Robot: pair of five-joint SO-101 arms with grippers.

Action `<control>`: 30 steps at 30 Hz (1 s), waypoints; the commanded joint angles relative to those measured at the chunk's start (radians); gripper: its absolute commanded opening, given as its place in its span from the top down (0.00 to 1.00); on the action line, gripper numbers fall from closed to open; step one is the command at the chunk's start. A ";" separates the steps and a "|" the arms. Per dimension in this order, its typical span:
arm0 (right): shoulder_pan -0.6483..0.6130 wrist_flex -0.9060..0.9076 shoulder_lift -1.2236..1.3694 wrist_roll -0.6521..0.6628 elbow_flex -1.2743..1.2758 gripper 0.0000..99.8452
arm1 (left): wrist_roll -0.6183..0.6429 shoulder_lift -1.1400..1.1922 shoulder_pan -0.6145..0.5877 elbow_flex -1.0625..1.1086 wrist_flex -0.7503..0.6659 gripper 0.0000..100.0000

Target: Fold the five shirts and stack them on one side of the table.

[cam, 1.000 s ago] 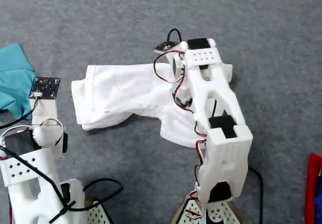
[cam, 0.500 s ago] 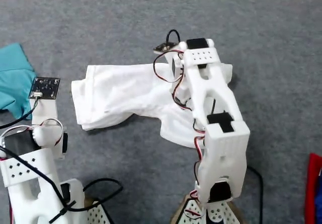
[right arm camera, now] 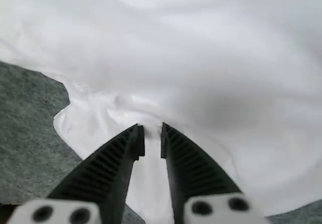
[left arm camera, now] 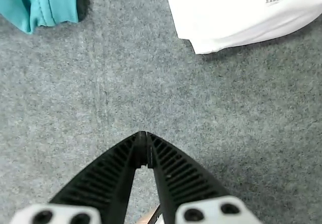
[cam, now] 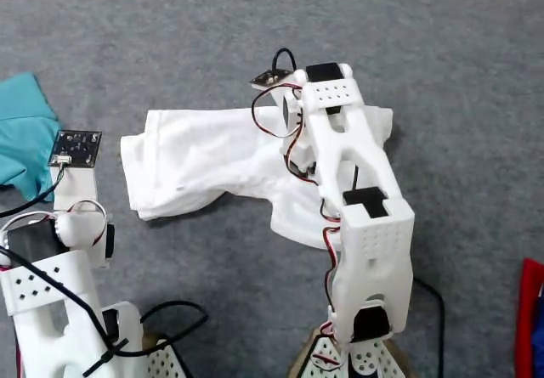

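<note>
White shirt (right arm camera: 201, 58) beneath right end effector (right arm camera: 150, 128), barely parted; left end effector (left arm camera: 143, 146) closed, empty.

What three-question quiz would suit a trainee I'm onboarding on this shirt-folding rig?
1. True or false: the left gripper holds the teal shirt.
2. Pick one. The right gripper is over: A the white shirt; B a black shirt; C the teal shirt.
3. Fill in: in the high view, the teal shirt lies on the ___ arm's side.

Key: 1 false; 2 A; 3 left.
</note>
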 commanded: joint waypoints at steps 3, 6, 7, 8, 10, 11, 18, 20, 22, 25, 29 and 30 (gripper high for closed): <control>-0.004 -0.008 -0.002 0.002 -0.036 0.95 | -0.008 -0.012 -0.006 -0.003 -0.012 0.98; -0.004 -0.003 -0.002 0.002 -0.036 0.96 | -0.008 -0.012 -0.006 -0.003 -0.012 0.98; -0.004 -0.002 -0.005 0.002 -0.038 0.96 | -0.008 -0.012 -0.006 -0.003 -0.012 0.98; -0.004 0.000 -0.008 0.002 -0.038 0.96 | -0.008 -0.012 -0.006 -0.003 -0.012 0.98; -0.004 0.026 -0.008 -0.014 -0.048 0.97 | -0.008 -0.012 -0.008 -0.003 -0.012 0.98; -0.005 0.041 -0.010 -0.015 -0.048 0.97 | -0.008 -0.012 -0.008 -0.003 -0.012 0.98; -0.010 0.114 -0.012 -0.018 -0.047 0.97 | -0.008 -0.012 -0.014 -0.003 -0.012 0.98; -0.012 0.124 -0.016 -0.018 -0.047 0.97 | -0.008 -0.012 -0.014 -0.003 -0.012 0.98; -0.019 0.133 -0.041 -0.018 -0.038 0.97 | -0.008 -0.012 -0.014 -0.003 -0.012 0.98; -0.035 0.152 -0.094 -0.028 -0.021 0.97 | -0.008 -0.012 -0.014 -0.003 -0.012 0.98; -0.079 0.147 -0.176 -0.040 0.084 0.97 | -0.008 -0.012 -0.014 -0.003 -0.012 0.98; -0.094 0.144 -0.194 -0.040 0.122 0.97 | -0.008 -0.012 -0.014 -0.003 -0.012 0.98</control>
